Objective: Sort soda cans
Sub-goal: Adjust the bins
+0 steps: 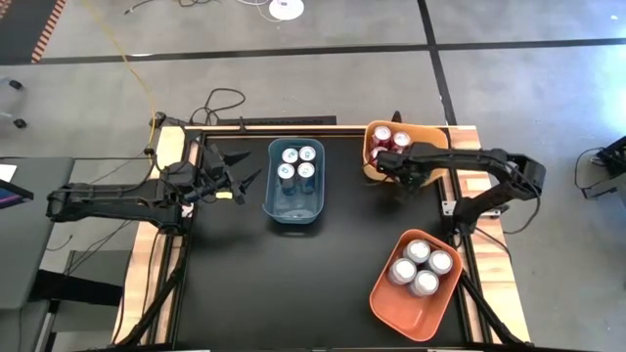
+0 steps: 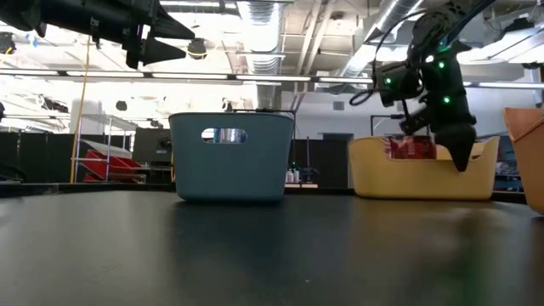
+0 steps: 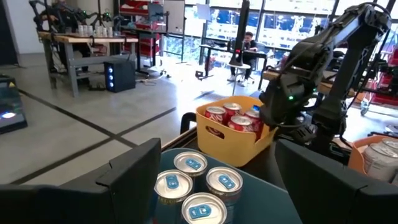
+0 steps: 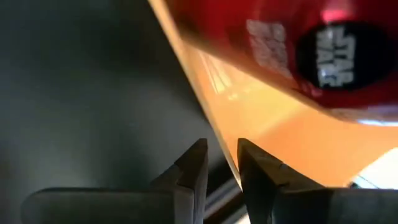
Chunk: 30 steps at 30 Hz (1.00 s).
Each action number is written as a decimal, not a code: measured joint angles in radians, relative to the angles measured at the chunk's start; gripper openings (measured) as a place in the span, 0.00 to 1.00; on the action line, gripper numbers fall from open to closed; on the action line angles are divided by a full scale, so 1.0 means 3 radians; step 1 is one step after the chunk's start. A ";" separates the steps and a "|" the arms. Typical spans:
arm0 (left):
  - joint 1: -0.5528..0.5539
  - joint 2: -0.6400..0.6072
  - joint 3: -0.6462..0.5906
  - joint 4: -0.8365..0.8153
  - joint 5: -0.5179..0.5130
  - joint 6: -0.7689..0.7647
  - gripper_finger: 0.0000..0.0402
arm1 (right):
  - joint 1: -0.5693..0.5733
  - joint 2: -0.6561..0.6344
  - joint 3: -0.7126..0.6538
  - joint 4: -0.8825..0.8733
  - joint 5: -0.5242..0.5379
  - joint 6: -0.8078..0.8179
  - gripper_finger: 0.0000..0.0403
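I am a two-armed robot at a black table [image 1: 293, 284], seen from above.

My right claw [image 4: 217, 163] sits at the table's one o'clock edge, at the near wall of a yellow-orange plastic bin [image 1: 377, 161]. In my right wrist view the two dark fingers stand narrowly apart, one on each side of the bin's thin orange wall, with only a slim gap between them; I cannot tell whether they press on it. Just beyond that wall lies a red soda can [image 4: 311, 50] with white lettering. The level view shows this claw [image 2: 459, 149] pointing down at the front of the bin, its arm lit with small green lights.

The red soda cans [image 1: 389, 140] with silver tops stand together inside that yellow-orange bin; my arm covers part of them from above.

Four blue-labelled soda cans [image 1: 297, 162] with silver tops stand in a tight square at the far end of a blue-grey rectangular plastic bin [image 1: 294, 210], at about twelve o'clock on the table.

Four silver-grey soda cans [image 1: 422, 268] stand clustered in the far half of a darker orange plastic bin [image 1: 406, 303] at the table's four o'clock corner.

My left claw [image 1: 240, 176] hangs above the table at ten o'clock, just beside the blue-grey bin, fingers spread wide and holding nothing. Its wrist view looks across the blue cans toward the red ones.

In the room far beyond the table, a person [image 3: 247, 43] sits at a desk.
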 joint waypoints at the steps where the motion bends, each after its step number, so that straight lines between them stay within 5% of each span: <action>1: 0.0000 0.0000 0.0000 0.0004 0.0000 -0.0004 0.78 | 0.0056 0.0000 0.0033 0.0005 -0.0076 0.0069 0.25; 10: 0.0000 0.0000 0.0000 0.0020 -0.0001 -0.0035 0.78 | 0.0535 0.0001 0.0310 0.0179 -0.0535 0.0651 0.25; 22: -0.0001 0.0000 0.0000 0.0057 -0.0001 -0.0018 0.78 | 0.0826 0.0001 0.0569 0.1366 -0.1207 0.1160 0.25; 30: -0.0001 0.0001 0.0000 0.0041 -0.0003 0.0038 0.78 | 0.0841 0.0001 0.1231 0.0787 -0.0924 0.1379 0.25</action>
